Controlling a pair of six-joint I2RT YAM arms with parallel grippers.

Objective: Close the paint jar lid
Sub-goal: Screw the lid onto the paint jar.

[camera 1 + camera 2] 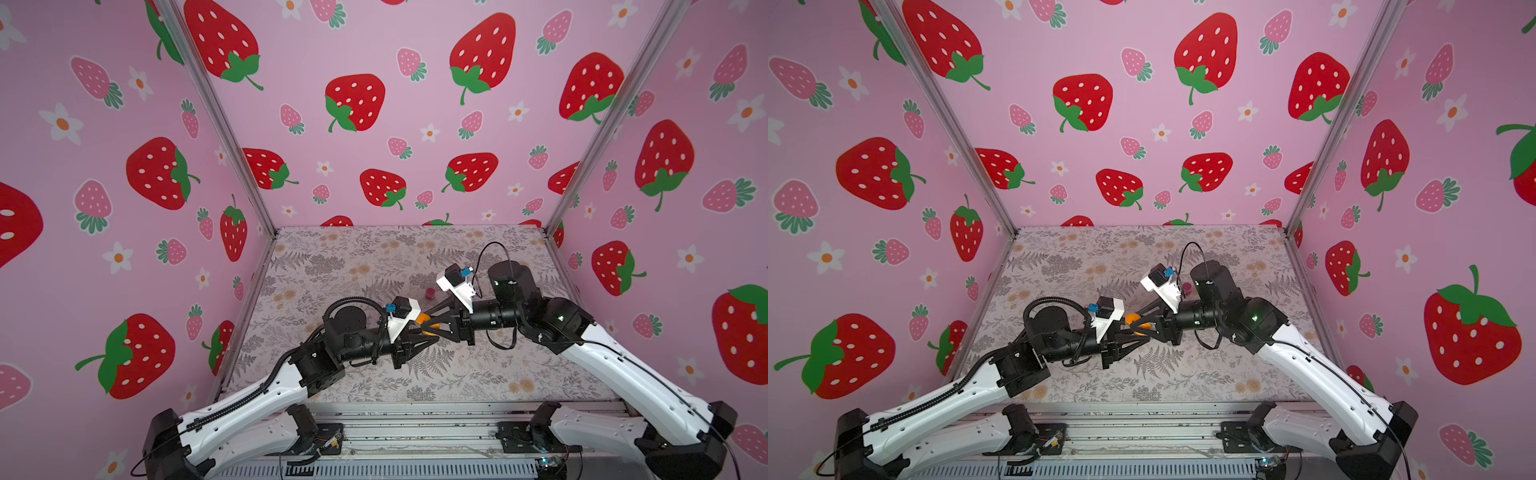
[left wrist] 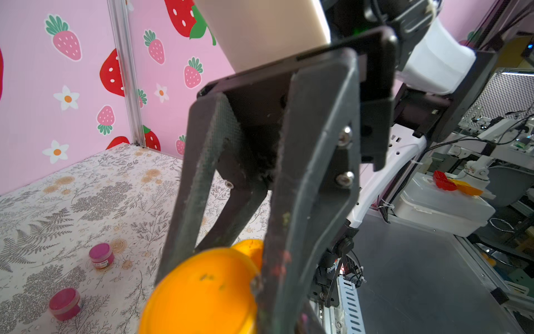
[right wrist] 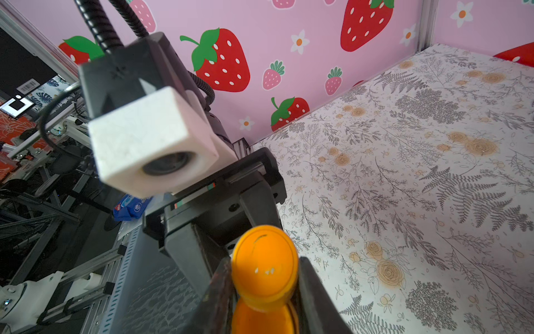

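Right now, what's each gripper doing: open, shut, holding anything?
The left gripper is shut on the orange paint jar.
The right gripper is shut on that same jar.

table (image 1: pixel 374 257): floral cloth | on it: magenta jar (image 2: pixel 101 256); second magenta jar (image 2: pixel 65 303)

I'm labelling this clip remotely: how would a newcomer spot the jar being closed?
Find the floral table inside the strawberry-walled booth, then its middle. There the left gripper and right gripper meet tip to tip, pinching the orange paint jar between them; the pink jars nearby stand untouched on the table.
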